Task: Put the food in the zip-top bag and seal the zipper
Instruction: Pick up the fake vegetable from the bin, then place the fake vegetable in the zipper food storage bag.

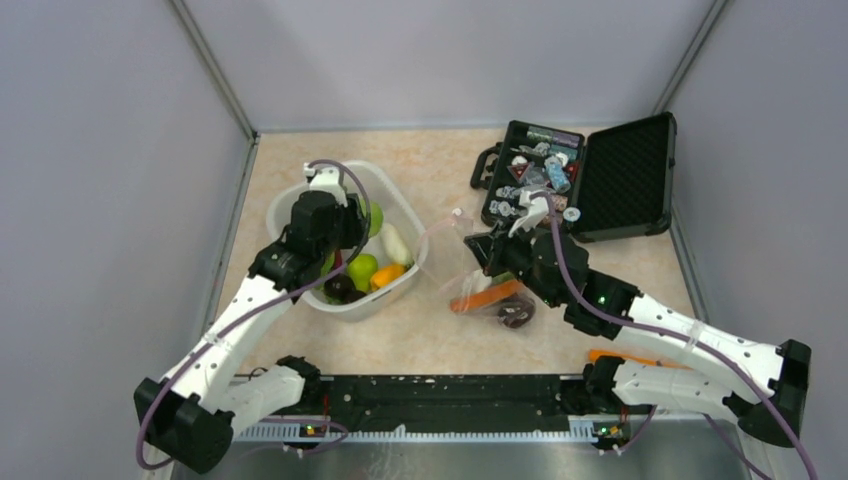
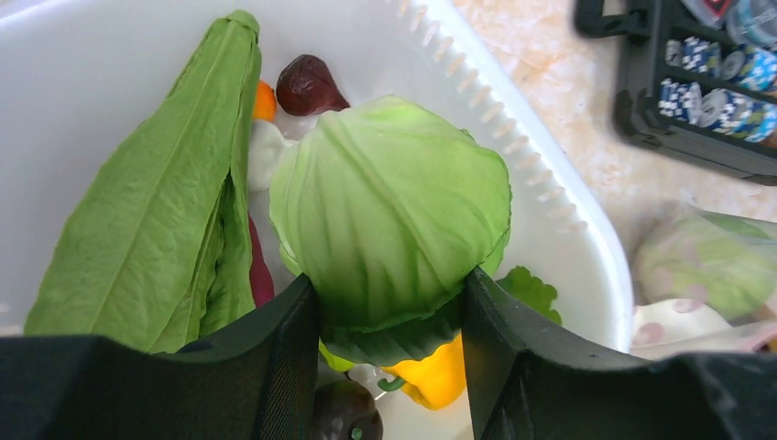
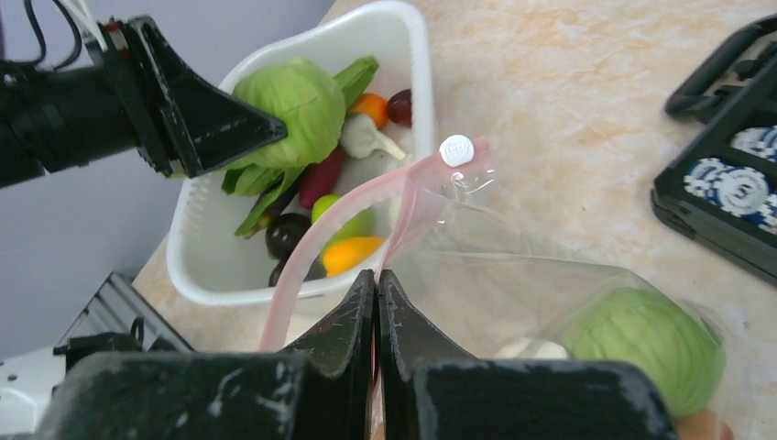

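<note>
Top view: the left claw is seen over the white tub, closed about a green cabbage. The clear bag lies just right of the tub, near a black case, with a carrot and a dark round piece already inside. The right claw is placed at its upper edge. Left wrist view: the cabbage is gripped low on its sides between the two fingers, above leafy greens. Right wrist view: the right claw is shut tight on the pink zipper, so the mouth appears to be held up and parted toward the tub. A second cabbage is seen in the bag. The step in hand is judged to be the transfer. The cabbage should be lifted clear of the tub rim, carried over the raised mouth, and released only once well inside.
</note>
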`<move>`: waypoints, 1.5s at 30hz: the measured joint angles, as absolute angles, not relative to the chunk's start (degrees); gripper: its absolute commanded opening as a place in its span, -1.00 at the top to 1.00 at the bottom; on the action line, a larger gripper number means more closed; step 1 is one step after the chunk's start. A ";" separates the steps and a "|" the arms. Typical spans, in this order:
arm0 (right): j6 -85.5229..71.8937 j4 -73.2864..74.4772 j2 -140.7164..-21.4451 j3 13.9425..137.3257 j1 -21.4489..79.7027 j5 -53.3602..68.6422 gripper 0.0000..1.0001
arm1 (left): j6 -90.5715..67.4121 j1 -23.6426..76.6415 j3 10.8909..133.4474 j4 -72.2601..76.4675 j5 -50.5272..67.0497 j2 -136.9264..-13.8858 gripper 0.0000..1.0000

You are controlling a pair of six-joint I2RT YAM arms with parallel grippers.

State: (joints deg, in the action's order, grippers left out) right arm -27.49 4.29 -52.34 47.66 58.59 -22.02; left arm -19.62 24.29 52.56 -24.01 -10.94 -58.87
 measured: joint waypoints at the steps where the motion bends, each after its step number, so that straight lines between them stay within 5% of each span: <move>1: -27.05 4.19 -52.86 47.92 58.59 -20.71 1.00 | -19.68 24.29 52.56 -24.23 -10.66 -57.93 0.75; 17: -25.98 4.86 -58.13 49.21 58.59 -11.77 1.00 | -20.40 24.29 55.59 -27.16 -7.16 -46.24 0.67; 34: -27.86 1.26 -54.83 46.54 58.59 -17.69 1.00 | -19.94 24.29 56.62 -24.34 27.16 -46.52 0.61; 45: -29.71 -0.93 -54.11 45.25 58.59 -19.51 1.00 | -20.88 24.29 56.62 -21.80 39.42 -49.69 0.58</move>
State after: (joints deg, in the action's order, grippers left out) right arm -29.71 -0.93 -54.11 45.25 58.59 -19.51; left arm -20.88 24.29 56.62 -21.80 39.42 -49.69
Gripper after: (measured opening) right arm 0.005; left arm 0.525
